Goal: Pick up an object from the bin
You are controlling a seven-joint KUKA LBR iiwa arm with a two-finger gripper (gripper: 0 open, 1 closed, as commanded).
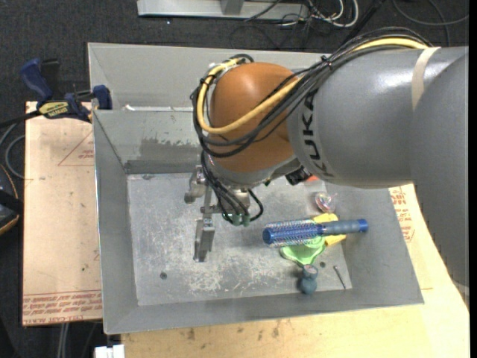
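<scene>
My gripper [201,250] hangs under the arm's orange cover over the bare floor in the left-middle of the bin, with nothing seen in it. The closest thing is a blue hairbrush [313,231] lying crosswise to its right, well apart from it. The brush rests on a yellow piece [335,239] and a bright green piece [301,252]. In front of these sits a small grey-blue knob [308,280].
A small pink and clear item [323,200] lies behind the brush near the arm. A thin dark stick [339,276] lies by the front right wall. The big grey arm covers the bin's back right part.
</scene>
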